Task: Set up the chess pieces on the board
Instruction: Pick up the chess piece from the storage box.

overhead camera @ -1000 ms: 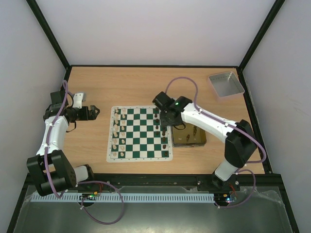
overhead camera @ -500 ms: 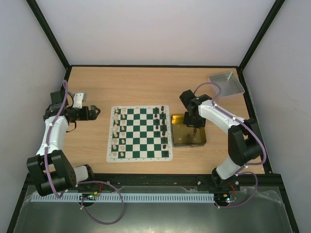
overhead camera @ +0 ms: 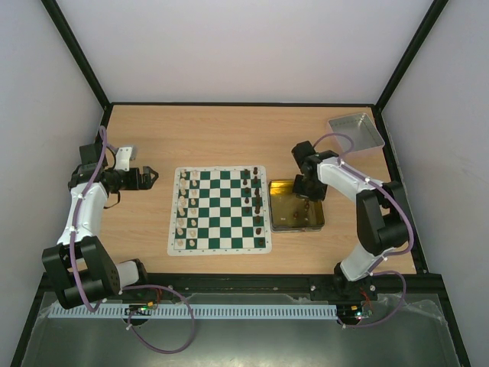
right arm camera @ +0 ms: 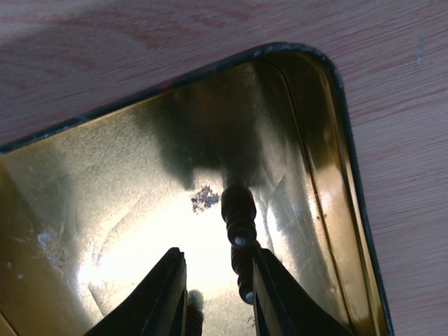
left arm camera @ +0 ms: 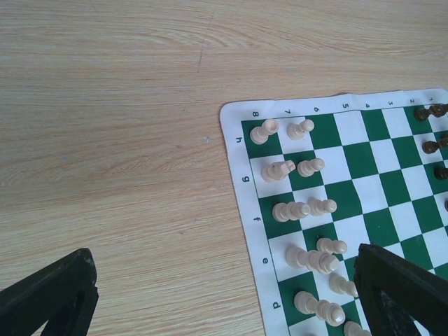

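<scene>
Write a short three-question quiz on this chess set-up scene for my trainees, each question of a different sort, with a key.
1. True or false: the right hand hangs over the gold tray.
2. Where on the board do the cream-white pieces stand? A) the side nearest the left hand; B) the side nearest the gold tray; C) the middle squares.
3. In the right wrist view, what colour is the piece lying in the tray by the open fingers?

Key: 1 true; 2 A; 3 dark brown.
</scene>
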